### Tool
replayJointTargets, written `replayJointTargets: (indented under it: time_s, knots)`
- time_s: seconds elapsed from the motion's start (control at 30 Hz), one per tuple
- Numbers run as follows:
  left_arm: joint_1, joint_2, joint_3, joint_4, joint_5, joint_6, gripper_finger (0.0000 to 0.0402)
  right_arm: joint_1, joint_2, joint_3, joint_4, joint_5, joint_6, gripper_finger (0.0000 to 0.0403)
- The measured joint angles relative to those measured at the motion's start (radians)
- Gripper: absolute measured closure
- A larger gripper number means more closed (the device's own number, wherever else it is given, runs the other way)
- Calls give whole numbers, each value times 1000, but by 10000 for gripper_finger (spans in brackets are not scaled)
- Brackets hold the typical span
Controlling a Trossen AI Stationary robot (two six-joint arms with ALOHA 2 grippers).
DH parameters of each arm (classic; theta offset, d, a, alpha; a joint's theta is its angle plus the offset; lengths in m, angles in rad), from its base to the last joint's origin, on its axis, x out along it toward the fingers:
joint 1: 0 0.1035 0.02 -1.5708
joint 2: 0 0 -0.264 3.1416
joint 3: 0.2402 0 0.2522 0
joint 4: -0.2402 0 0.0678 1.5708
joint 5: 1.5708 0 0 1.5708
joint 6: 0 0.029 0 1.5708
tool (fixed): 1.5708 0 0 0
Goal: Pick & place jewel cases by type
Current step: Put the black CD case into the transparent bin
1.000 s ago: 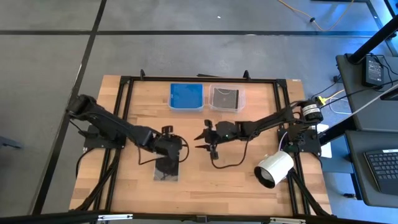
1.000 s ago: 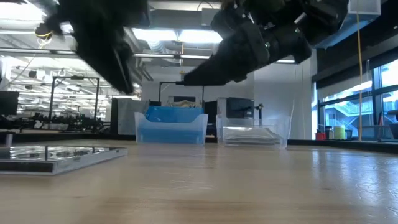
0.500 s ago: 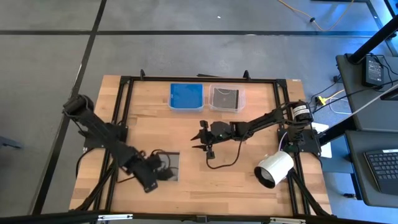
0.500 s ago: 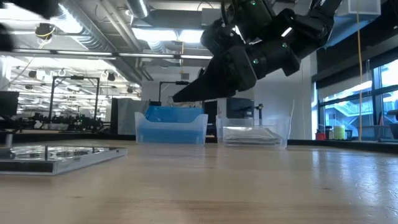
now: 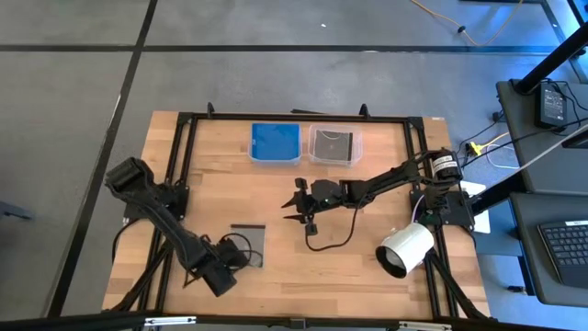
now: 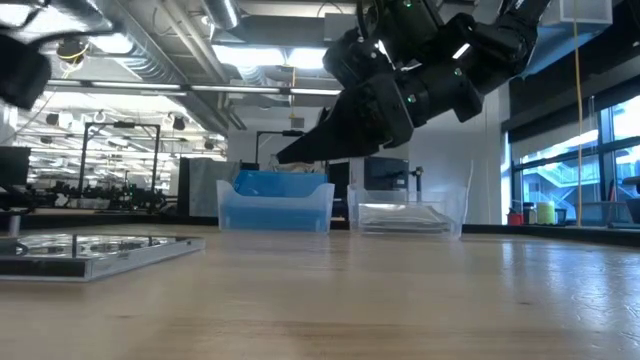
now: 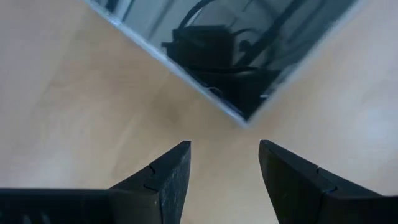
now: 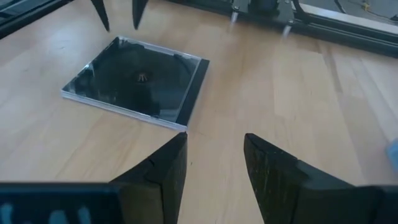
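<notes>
A dark jewel case [image 5: 250,241] lies flat on the wooden table, toward the near left; it also shows in the right wrist view [image 8: 137,84] and the low view [image 6: 95,245]. My left gripper [image 5: 234,262] points down, open, just off the case's near-left corner [image 7: 242,118]; nothing is between its fingers [image 7: 225,146]. My right gripper [image 5: 299,207] hangs open above the table's middle, slanting down toward the case [image 8: 214,140], well short of it. More cases lie in the two tubs at the far edge.
At the far edge stand a tub of blue cases [image 5: 276,142] and a clear tub [image 5: 333,144] with a dark case in it. A white cylinder [image 5: 404,248] lies at the near right. A black frame [image 5: 188,119] borders the table.
My left gripper has swung from above the case's far side toward the table's near-left, sinking and rolling about its own axis, and now stands off the case's near-left corner. The case has stayed put. My right gripper has sunk a little.
</notes>
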Motion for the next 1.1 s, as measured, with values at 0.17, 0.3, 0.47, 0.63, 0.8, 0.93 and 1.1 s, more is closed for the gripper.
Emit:
replayJointTargets:
  time_s: [0.17, 0.3, 0.47, 0.63, 0.8, 0.93, 1.1]
  knots:
    - [8, 73, 6, -1, 11, 54, 216, 0, 0, 0, 2, 0, 0, 240]
    - [24, 87, 5, -2, -10, 121, 216, -3, 0, 0, -6, 0, 31, 240]
    - [51, 88, 4, -2, -49, 217, 213, -30, 0, 0, -58, 0, 13, 240]
    - [81, 87, -7, 3, -52, 223, 214, -54, 25, 2, -38, -14, 4, 240]
    - [93, 87, -10, 4, -54, 254, 212, -53, 115, 62, -34, -73, -19, 240]
    - [103, 87, -10, 2, -84, 308, 214, -54, 183, 124, -52, -77, -45, 240]
    - [119, 87, -10, -2, -118, 342, 211, -54, 260, 214, -127, -127, -56, 240]
